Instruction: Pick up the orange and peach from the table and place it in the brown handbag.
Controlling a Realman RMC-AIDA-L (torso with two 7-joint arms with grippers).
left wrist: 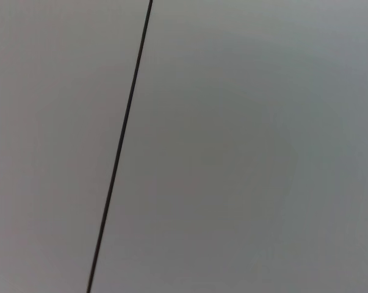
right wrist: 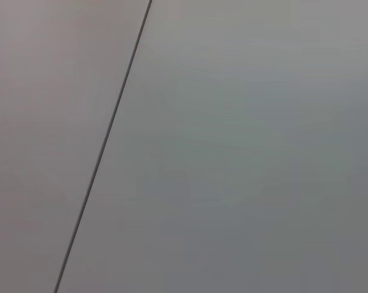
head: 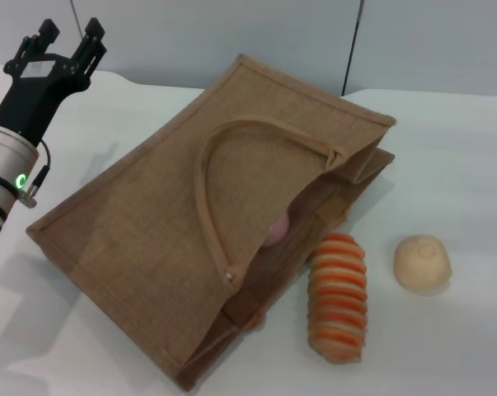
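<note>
The brown handbag (head: pixel 190 223) lies flat on the white table, its mouth facing right and one looped handle (head: pixel 207 173) resting on top. A bit of the pink peach (head: pixel 278 228) shows inside the bag's mouth. The orange is out of view. My left gripper (head: pixel 69 37) is raised at the far left, above and behind the bag's left corner, open and empty. My right gripper is out of view. Both wrist views show only a grey wall with a dark seam.
An orange-and-cream striped oblong bread (head: pixel 339 297) lies on the table just right of the bag's mouth. A pale beige round bun (head: pixel 422 262) sits further right. The white table (head: pixel 462 165) meets a grey wall at the back.
</note>
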